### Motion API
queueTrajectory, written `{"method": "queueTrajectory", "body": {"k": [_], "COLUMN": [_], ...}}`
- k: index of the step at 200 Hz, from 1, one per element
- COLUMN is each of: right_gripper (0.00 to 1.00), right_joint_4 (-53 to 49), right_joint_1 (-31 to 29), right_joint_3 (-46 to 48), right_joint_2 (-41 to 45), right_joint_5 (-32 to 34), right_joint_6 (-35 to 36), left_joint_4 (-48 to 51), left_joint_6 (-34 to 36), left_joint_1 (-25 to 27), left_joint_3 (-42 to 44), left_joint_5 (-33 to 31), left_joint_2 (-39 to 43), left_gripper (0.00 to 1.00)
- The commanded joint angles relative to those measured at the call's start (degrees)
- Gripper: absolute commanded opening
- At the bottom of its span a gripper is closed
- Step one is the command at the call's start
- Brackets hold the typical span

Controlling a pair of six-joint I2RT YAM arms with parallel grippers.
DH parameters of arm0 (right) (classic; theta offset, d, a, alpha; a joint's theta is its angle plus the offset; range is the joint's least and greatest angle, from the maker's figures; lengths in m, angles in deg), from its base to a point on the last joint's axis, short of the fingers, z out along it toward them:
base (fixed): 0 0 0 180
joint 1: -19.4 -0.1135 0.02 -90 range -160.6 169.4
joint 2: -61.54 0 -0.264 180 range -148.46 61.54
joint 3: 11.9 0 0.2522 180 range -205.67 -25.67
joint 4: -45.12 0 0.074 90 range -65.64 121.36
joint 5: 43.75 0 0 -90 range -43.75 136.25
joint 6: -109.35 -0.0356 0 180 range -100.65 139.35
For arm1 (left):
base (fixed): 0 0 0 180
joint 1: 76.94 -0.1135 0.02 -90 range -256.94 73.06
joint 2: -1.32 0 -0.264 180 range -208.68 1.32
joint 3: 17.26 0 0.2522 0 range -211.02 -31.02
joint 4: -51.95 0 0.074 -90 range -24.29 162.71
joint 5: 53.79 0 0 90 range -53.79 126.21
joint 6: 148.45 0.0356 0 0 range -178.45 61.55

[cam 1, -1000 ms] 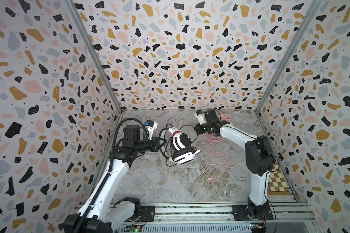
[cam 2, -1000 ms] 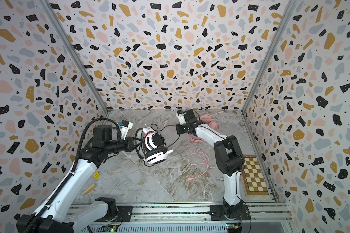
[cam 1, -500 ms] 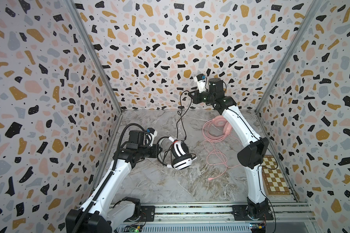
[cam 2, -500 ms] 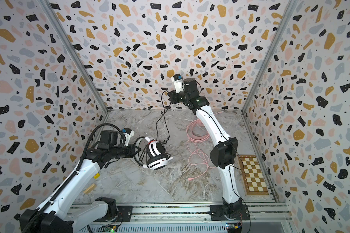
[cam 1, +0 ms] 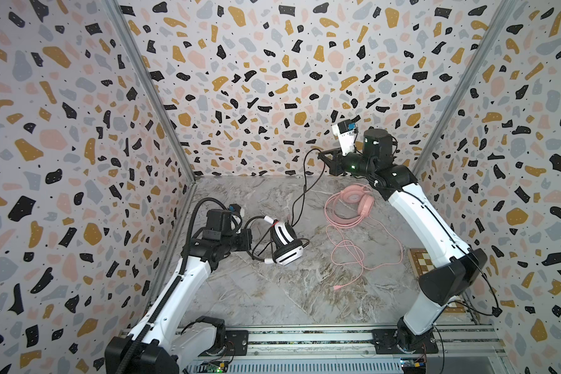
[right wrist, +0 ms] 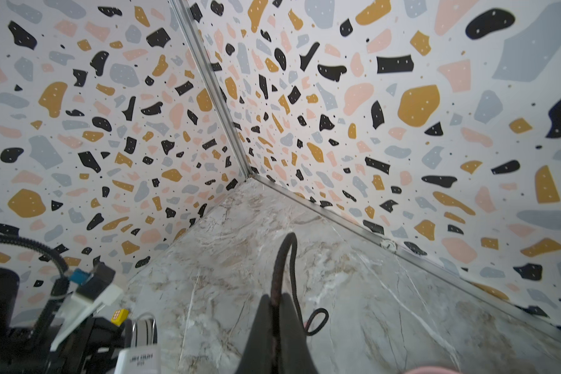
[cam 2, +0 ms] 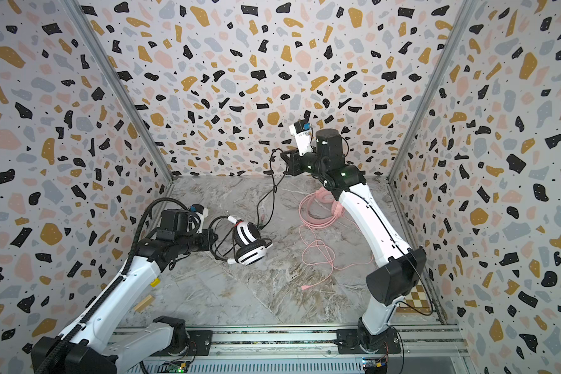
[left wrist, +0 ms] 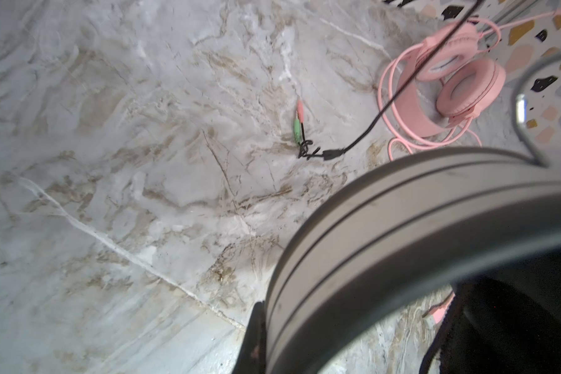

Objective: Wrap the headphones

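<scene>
The white headphones (cam 1: 285, 246) with black pads hang just above the table at the left, in both top views. My left gripper (cam 1: 248, 238) is shut on their band (left wrist: 402, 226), one finger (left wrist: 256, 336) showing beside it. Their thin black cable (cam 1: 300, 197) rises to my right gripper (cam 1: 321, 155), which is shut on it high up near the back wall. In the right wrist view the cable (right wrist: 280, 259) arches out of the shut gripper (right wrist: 274, 299). Its green and pink plugs (left wrist: 298, 126) lie on the table. The pink headphones (cam 1: 357, 197) lie at the back right.
The pink cable (cam 1: 363, 255) sprawls in loose loops towards the front of the marble table (cam 1: 272, 291). A checkered board (cam 1: 425, 262) lies by the right wall. A small wooden block (cam 2: 144, 303) sits at the front left. Patterned walls close three sides.
My right gripper has risen from beside the white headphones to high near the back wall, drawing the black cable up. My left gripper has brought the headset lower and a little nearer the front.
</scene>
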Motion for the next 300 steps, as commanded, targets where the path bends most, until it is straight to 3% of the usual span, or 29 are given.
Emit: {"method": "queueTrajectory", "body": {"k": [1, 40, 77, 104, 122, 154, 171, 207, 252, 280, 300], "right_gripper": [0.0, 0.0, 0.0, 0.0, 0.0, 0.0, 0.0, 0.0, 0.0, 0.0, 0.0], "right_joint_4": [4.9, 5.0, 6.7, 8.3, 10.8, 12.3, 12.2, 12.0, 13.8, 16.5, 18.0], "right_joint_1": [2.1, 2.2, 2.0, -0.3, -0.9, -0.9, -0.8, 1.9, 8.6, 12.8, 15.5], "right_joint_3": [7.4, 12.4, 17.5, 19.2, 20.1, 20.1, 20.3, 22.2, 24.7, 25.9, 26.3], "right_joint_2": [4.2, 4.0, 6.3, 4.5, 4.6, 5.4, 6.0, 9.3, 10.8, 9.8, 8.2], "right_joint_5": [-3.0, -13.5, -16.7, -18.8, -19.5, -20.8, -21.5, -21.7, -20.6, -20.1, -19.5], "right_joint_6": [-2.1, -3.7, -5.5, -6.0, -7.4, -8.5, -8.6, -8.6, -9.1, -10.0, -10.6], "left_joint_4": [-8.4, -19.0, -20.7, -31.9, -33.9, -37.6, -39.5, -36.8, -30.4, -22.7, -21.4], "left_joint_6": [-5.2, -12.2, -11.0, -19.1, -22.1, -25.1, -26.1, -21.5, -16.0, -10.8, -8.8], "left_joint_1": [0.2, -0.2, -0.9, -1.0, -1.0, -1.0, -1.0, -1.1, -1.5, -2.1, -3.0], "left_joint_3": [-2.8, -4.4, -9.2, -7.9, -8.0, -7.3, -6.5, -9.2, -11.4, -12.5, -12.0], "left_joint_5": [0.3, 5.3, -6.7, -0.6, 0.5, -5.6, -12.6, -20.9, -13.0, -11.3, -4.2], "left_joint_2": [2.2, 2.7, 2.3, 1.7, 0.6, 0.5, 0.1, -2.4, -2.5, -3.0, -3.0], "left_gripper": [0.0, 0.0, 0.0, 0.0, 0.0, 0.0, 0.0, 0.0, 0.0, 0.0, 0.0]}}
